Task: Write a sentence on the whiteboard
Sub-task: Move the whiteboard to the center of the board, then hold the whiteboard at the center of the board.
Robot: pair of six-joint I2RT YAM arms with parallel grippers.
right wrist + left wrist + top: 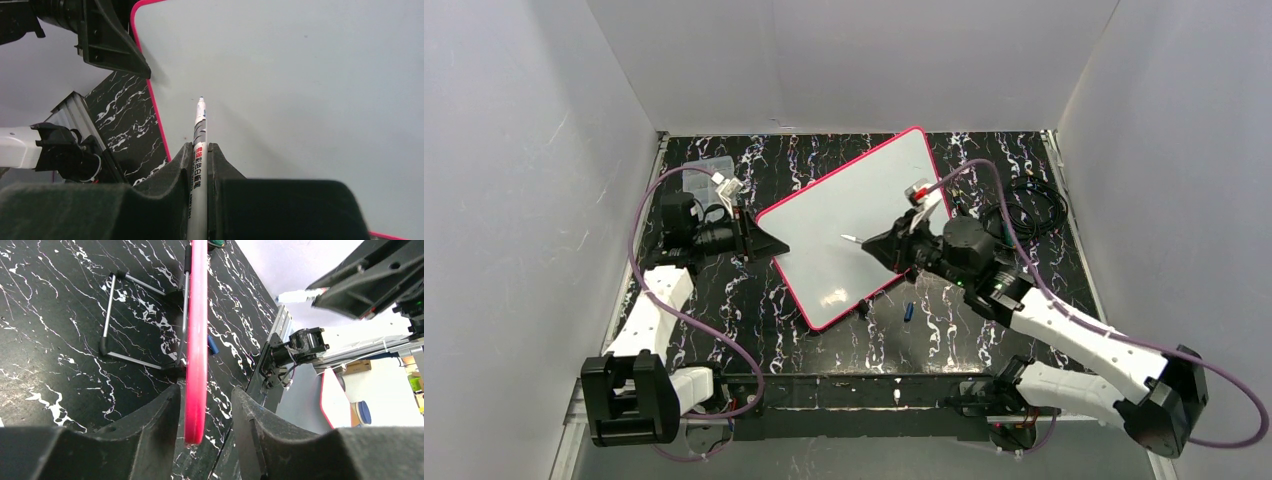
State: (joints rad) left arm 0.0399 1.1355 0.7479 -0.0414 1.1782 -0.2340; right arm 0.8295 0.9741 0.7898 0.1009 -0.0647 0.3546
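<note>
1 whiteboard (pixel 844 215), face plain white, sits tilted on 1 wire stand (pixel 112 315) mid-table (pixel 824 350). The left gripper (pixel 779 247) straddles its pink left rim, fingers spread with a gap on each side; the right gripper (pixel 200 147) pinches 1 marker (pixel 200 125), tip aimed at the board's middle, contact can't be told. 1 clear compartment box (pixel 707 177) at back left behind the left arm, contents unreadable; 1 small blue cap (pixel 908 311) lies just off the board's near edge.

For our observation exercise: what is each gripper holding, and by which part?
The right gripper clamps a marker by its barrel. The left gripper holds nothing: its jaws stand open astride the rim of the whiteboard.
</note>
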